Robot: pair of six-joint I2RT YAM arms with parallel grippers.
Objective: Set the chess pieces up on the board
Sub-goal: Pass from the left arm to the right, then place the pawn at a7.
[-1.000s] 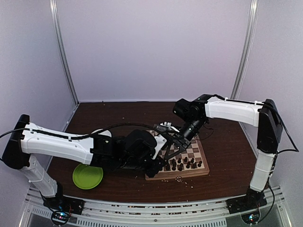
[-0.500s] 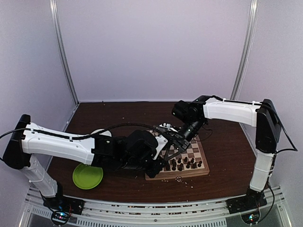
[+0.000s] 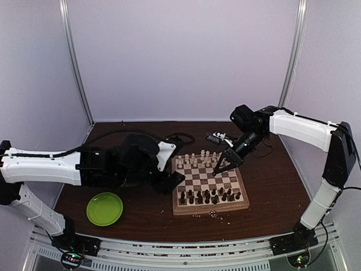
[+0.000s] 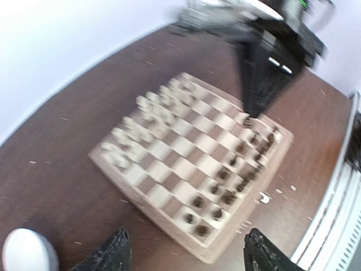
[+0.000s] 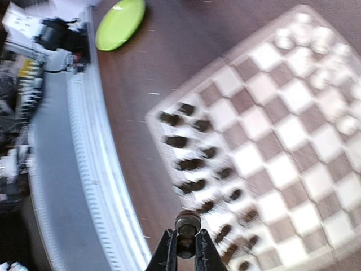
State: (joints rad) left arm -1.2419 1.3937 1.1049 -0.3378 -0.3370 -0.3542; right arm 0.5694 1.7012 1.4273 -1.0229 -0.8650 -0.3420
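Note:
The board [image 3: 206, 210] lies right of the table's middle. Pale chess pieces [image 3: 197, 160] fill its far rows and dark chess pieces [image 3: 206, 196] its near rows. My right gripper [image 3: 219, 167] hangs over the board's far right part. In the right wrist view it [image 5: 185, 248] is shut on a dark brown piece [image 5: 186, 222], held above the dark rows [image 5: 194, 164]. My left gripper [image 3: 175, 180] sits just off the board's left edge. In the left wrist view its fingers [image 4: 113, 254] stand wide apart and empty, short of the board's [image 4: 169, 206] corner.
A round green plate [image 3: 104, 208] lies at the front left. Pale crumbs [image 3: 214, 214] dot the table by the board's near edge. A white bowl [image 4: 27, 254] shows at the left wrist view's lower left. Cables [image 3: 217, 137] hang from my arms.
My left arm pulled back left off the board and its jaws opened. My right gripper shut on a dark piece and moved right with it.

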